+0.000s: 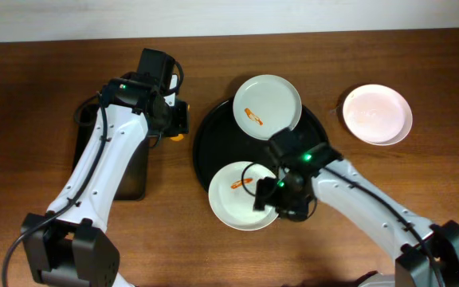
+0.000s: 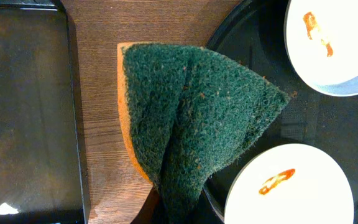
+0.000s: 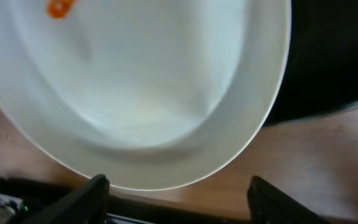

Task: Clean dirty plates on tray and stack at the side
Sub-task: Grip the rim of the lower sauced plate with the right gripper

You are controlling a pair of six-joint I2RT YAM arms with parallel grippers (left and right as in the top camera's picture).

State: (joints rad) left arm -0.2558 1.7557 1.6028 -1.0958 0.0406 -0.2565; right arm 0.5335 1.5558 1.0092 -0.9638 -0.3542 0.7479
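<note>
The round black tray (image 1: 205, 139) holds two white plates, each with an orange-red smear: the far one (image 1: 267, 106) and the near one (image 1: 237, 199), which overhangs the tray's front rim. A third plate (image 1: 377, 114), without a smear, lies on the table at the right. My left gripper (image 1: 174, 119) hovers beside the tray's left rim, shut on a green-and-orange sponge (image 2: 197, 118). My right gripper (image 1: 265, 195) is at the near plate's right edge. In the right wrist view its fingers (image 3: 89, 199) stand wide apart and open, with the plate's rim (image 3: 166, 180) just ahead of them.
A smaller rectangular black tray (image 1: 130, 171) lies left of the round one, under the left arm. Bare wooden table (image 1: 421, 183) shows at the right and in front.
</note>
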